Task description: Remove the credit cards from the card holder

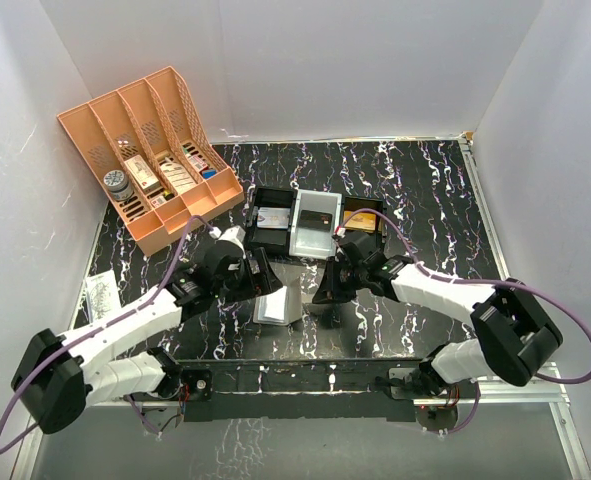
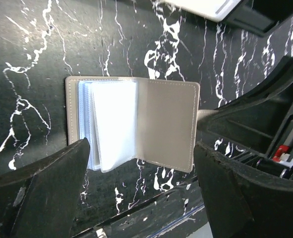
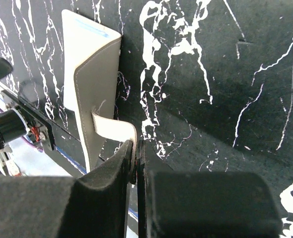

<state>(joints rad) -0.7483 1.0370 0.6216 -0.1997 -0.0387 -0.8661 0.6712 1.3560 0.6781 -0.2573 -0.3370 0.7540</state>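
The card holder [image 1: 278, 306] lies open on the black marbled table between the two arms, with pale clear sleeves fanned over its left half [image 2: 114, 124]. No card shows in those sleeves. My left gripper [image 2: 141, 151] hovers over the holder's far edge, open wide, with nothing between its fingers. My right gripper [image 3: 138, 148] is shut on the holder's little closing tab [image 3: 117, 128], and the right cover [image 3: 94, 94] stands lifted off the table. Flat credit cards lie in the black tray: a grey one [image 1: 271, 218], a dark one [image 1: 318, 214] and an orange one [image 1: 361, 222].
The black three-compartment tray [image 1: 253, 240] sits just behind the grippers. An orange lattice organiser [image 1: 95, 125] holding small items stands at the back left. A small printed paper [image 1: 100, 290] lies at the table's left edge. White walls enclose three sides.
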